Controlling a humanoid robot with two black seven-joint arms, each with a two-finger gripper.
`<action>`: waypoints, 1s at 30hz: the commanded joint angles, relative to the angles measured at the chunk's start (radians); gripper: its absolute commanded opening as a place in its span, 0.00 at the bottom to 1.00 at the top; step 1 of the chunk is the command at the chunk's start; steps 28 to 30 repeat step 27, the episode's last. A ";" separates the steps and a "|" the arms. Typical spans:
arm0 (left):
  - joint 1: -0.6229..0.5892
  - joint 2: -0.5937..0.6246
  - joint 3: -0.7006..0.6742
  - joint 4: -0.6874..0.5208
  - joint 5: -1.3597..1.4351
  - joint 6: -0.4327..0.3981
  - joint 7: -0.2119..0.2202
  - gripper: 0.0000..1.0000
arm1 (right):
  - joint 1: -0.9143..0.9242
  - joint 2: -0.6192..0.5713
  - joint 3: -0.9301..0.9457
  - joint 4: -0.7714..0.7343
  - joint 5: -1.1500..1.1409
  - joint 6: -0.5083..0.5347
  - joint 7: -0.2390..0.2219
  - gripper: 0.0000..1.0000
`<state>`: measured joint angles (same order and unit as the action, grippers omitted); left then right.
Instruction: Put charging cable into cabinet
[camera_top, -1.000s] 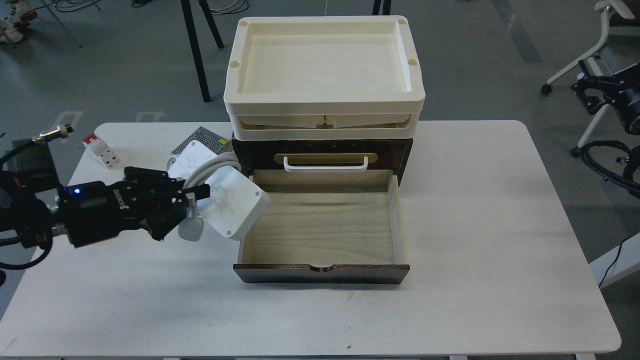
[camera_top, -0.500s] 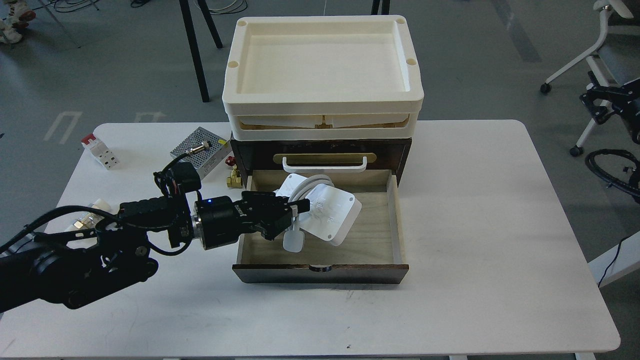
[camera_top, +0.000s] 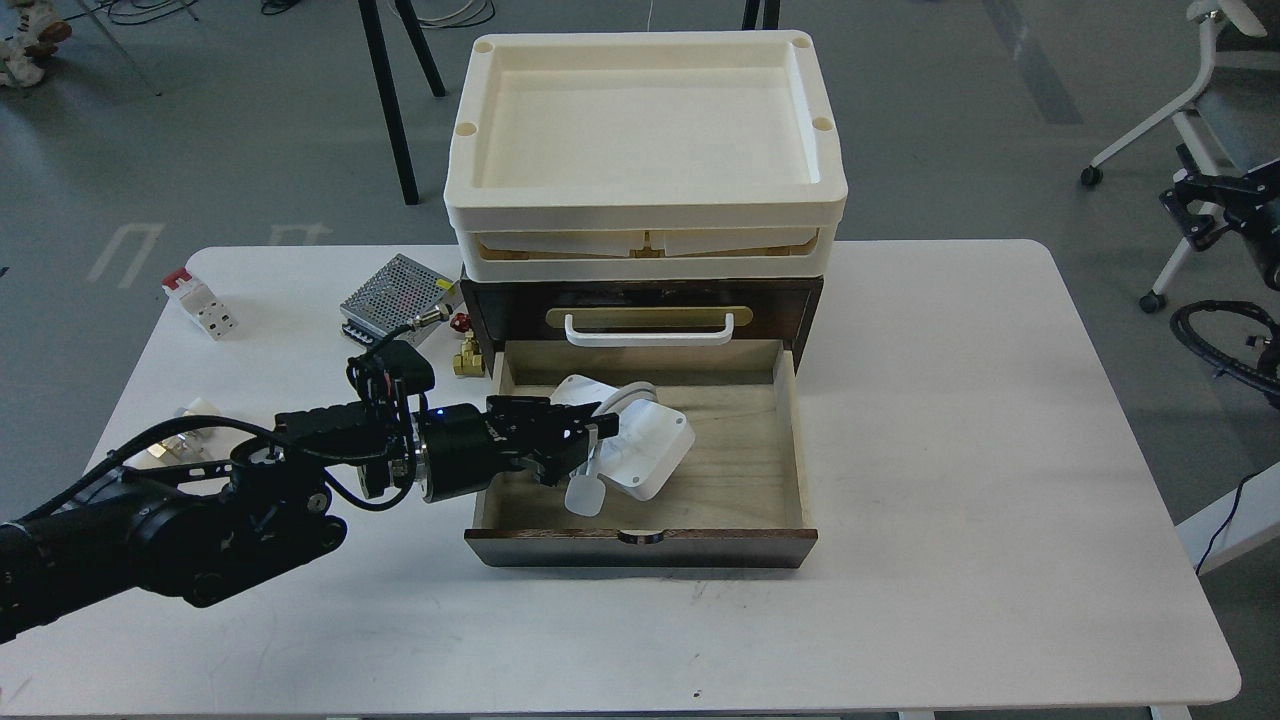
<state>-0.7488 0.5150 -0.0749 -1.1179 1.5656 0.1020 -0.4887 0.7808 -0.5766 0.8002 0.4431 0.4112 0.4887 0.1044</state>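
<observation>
The charging cable is a flat white block with white cord wound round it and a white plug hanging below. My left gripper is opening to let go of the charging cable, which is tilted inside the open drawer of the dark brown cabinet. The drawer has a pale wood floor and a dark front panel. I cannot tell whether the block touches the drawer floor. My right gripper is in view at the far right edge.
Cream plastic trays are stacked on the cabinet. A silver perforated box, small brass fittings and a white block with red top lie left of the cabinet. Small parts lie by my left arm.
My left gripper carried the charging cable rightward from beside the cabinet to over the open drawer, then lowered it into the drawer. The silver box became visible behind it.
</observation>
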 joint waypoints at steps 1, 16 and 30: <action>-0.001 0.020 -0.023 -0.005 -0.003 -0.005 0.000 0.92 | 0.000 0.004 0.011 0.000 0.000 0.000 0.000 1.00; 0.054 0.392 -0.265 -0.137 -0.799 -0.126 0.000 0.96 | 0.034 0.011 0.011 0.009 -0.002 0.000 -0.002 1.00; 0.005 0.129 -0.749 0.153 -1.432 -0.591 0.000 0.98 | 0.060 0.106 0.039 0.031 -0.002 0.000 0.001 1.00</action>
